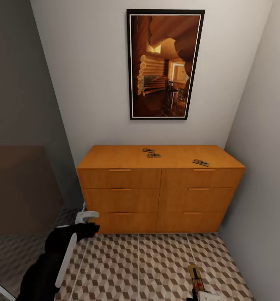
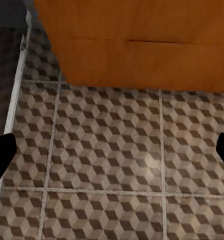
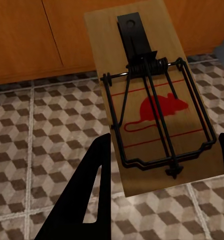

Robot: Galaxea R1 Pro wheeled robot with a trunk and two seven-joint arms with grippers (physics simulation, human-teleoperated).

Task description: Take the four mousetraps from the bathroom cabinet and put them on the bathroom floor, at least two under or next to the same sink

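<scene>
Your right gripper (image 3: 162, 165) jaws clamped, apparently, on one mousetrap (image 3: 152, 100) above bathroom floor (image 1: 156, 263). Left gripper (image 2: 112, 150) jaws apart, empty. Three mousetraps remain on cabinet (image 1: 161, 188) top, near rear and right edges. Next: lower held trap onto tiles, near sink.

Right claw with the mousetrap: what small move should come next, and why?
Probably lower the right claw and let go: it holds one mousetrap above the bathroom floor, while three others wait on the cabinet.
</scene>
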